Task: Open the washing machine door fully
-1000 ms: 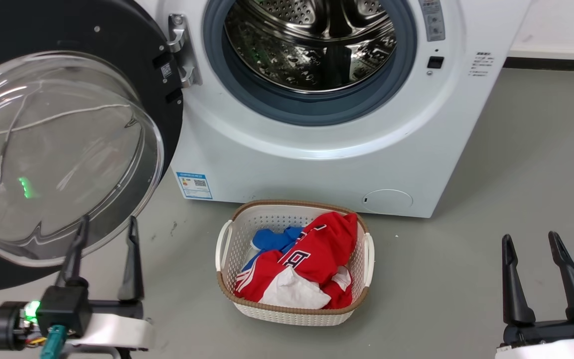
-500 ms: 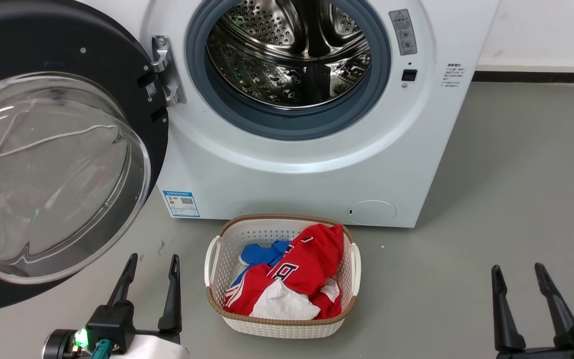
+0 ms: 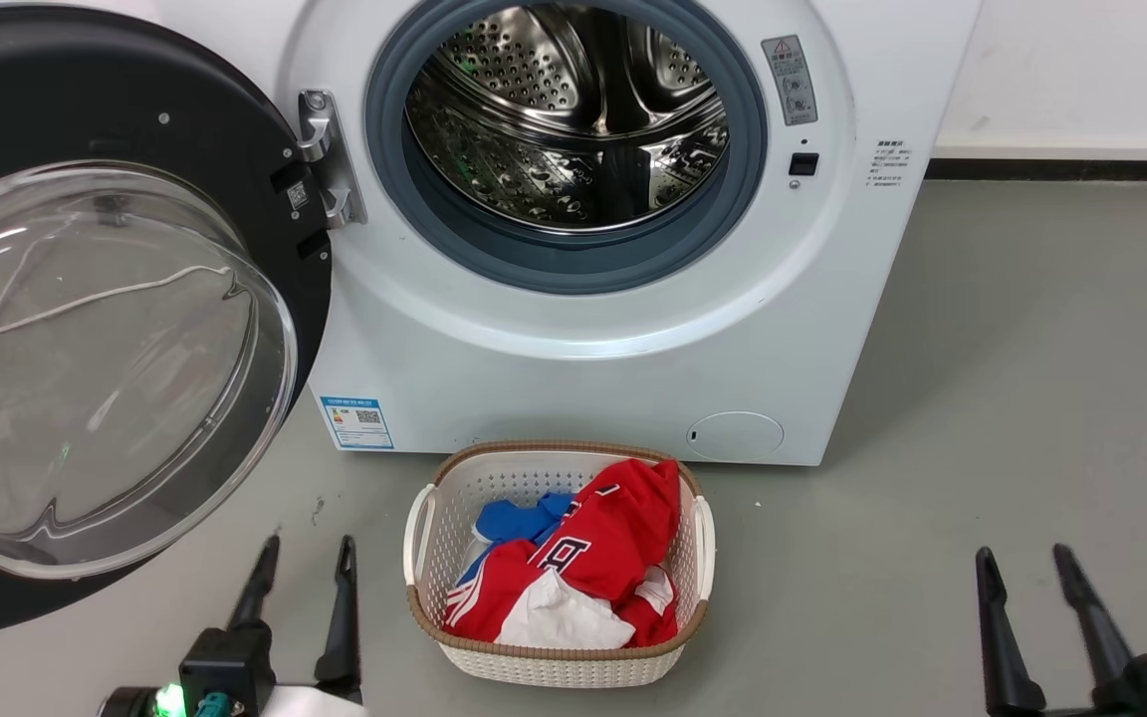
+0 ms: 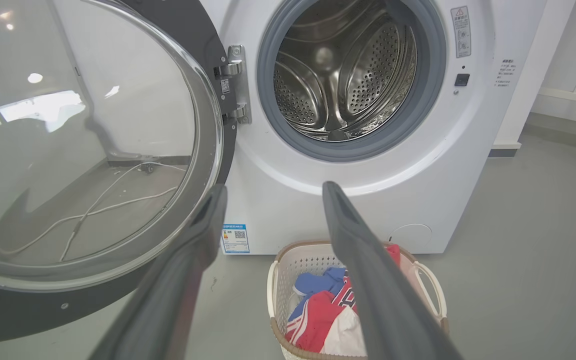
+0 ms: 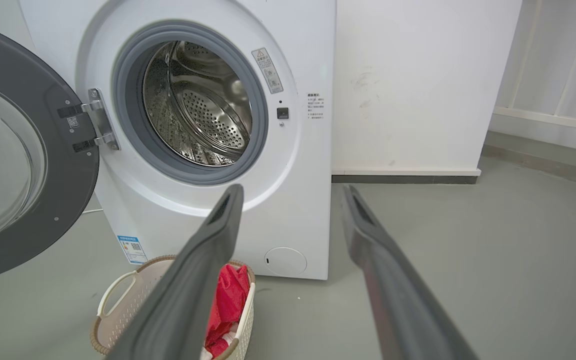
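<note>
White basket (image 3: 559,665) of red, blue clothes (image 3: 613,553) sits on grey floor (image 3: 982,398)

Left gripper (image 3: 307,546) drawn back from washing machine door (image 3: 165,95): fingertips, earlier overlapping lower edge of glass bowl, now clear of it, nearer and further right. Head camera shifted. Right gripper (image 3: 1022,551) slightly lower in head view.

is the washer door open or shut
Open: the washing machine door hangs wide to the left, leaving the steel drum exposed.

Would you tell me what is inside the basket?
A red garment, blue cloth and white cloth, heaped together. Anything beneath them, and the basket floor, is covered.
</note>
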